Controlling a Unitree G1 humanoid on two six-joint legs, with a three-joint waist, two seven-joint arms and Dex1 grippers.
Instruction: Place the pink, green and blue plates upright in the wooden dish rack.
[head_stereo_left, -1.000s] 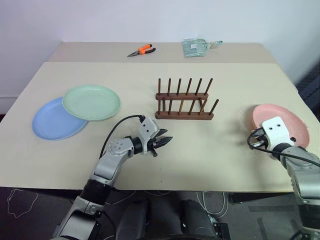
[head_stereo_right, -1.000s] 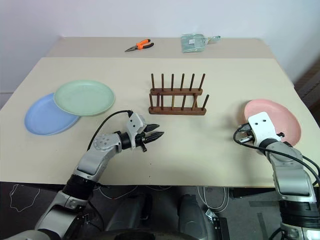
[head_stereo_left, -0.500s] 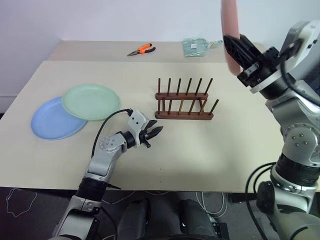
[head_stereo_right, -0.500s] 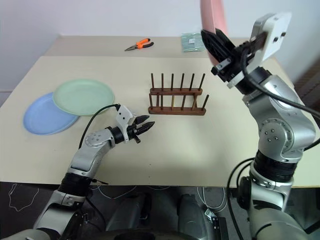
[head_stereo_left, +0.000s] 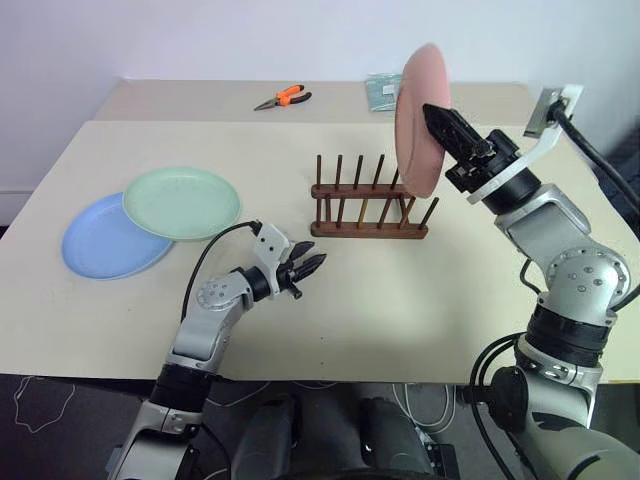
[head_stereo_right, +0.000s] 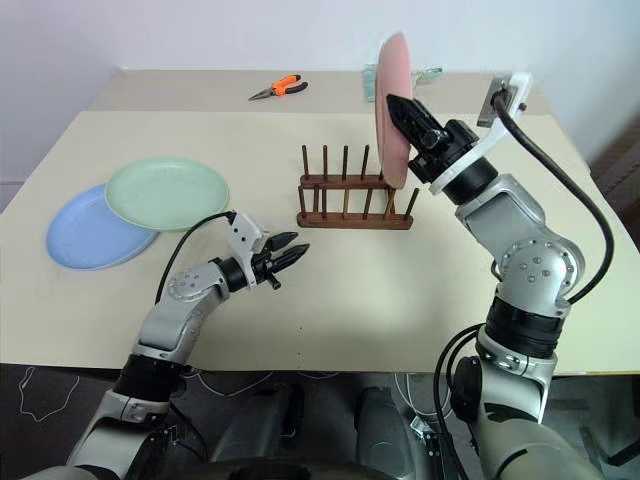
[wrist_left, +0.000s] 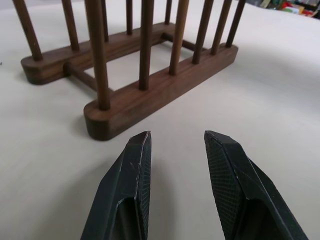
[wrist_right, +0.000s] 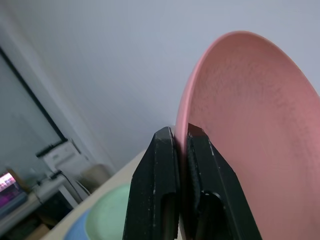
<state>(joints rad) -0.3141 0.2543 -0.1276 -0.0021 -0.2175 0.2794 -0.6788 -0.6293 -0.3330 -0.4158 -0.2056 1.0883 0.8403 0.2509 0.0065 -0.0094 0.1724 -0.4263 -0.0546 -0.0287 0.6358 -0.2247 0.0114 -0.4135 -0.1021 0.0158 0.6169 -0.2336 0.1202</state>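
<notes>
My right gripper pinches the pink plate by its rim, upright in the air above the rack. My left gripper hovers empty, fingers parted, near the rack; the green plate overlaps the blue plate.

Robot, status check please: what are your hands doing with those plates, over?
Right gripper shut on pink plate, upright above rack. Left gripper open, empty, near rack. Green plate overlapping blue plate on table. Rack slots free.
</notes>
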